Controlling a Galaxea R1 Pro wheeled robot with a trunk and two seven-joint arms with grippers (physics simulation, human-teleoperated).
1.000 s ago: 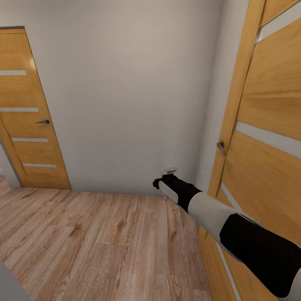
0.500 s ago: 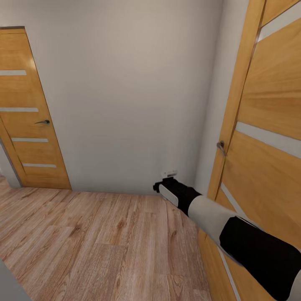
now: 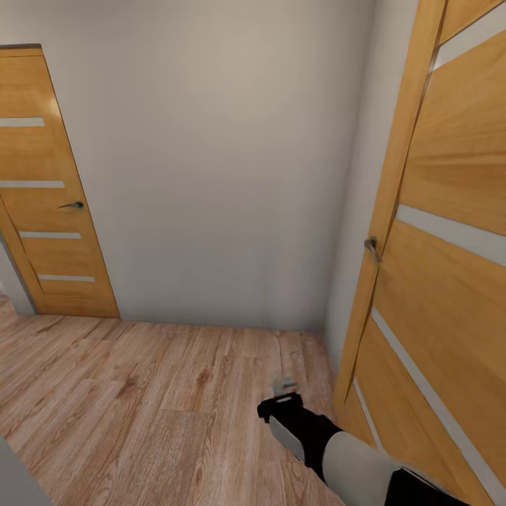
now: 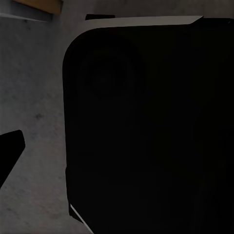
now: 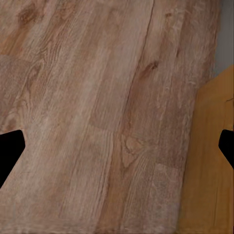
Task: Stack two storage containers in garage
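Observation:
The two storage containers are out of view. I am in a hallway with a light wood plank floor (image 3: 140, 393). My right arm reaches forward and low, and my right gripper (image 3: 284, 385) hangs well above the planks beside the open door at the right. In the right wrist view the right gripper (image 5: 117, 151) is open, its dark fingertips (image 5: 10, 151) far apart with only planks and the door's edge between them. In the left wrist view one dark fingertip (image 4: 9, 151) of my left gripper stands far out to the side, next to a large black part of the robot (image 4: 146, 126).
A wooden slatted door (image 3: 450, 232) with a metal handle (image 3: 371, 247) stands open close on the right. A second, closed door (image 3: 42, 190) is at the far left. A plain white wall (image 3: 211, 161) closes the hallway ahead.
My right arm has dropped from about door-handle height, near the wall, down and back but is still well above the floor. The camera has not moved.

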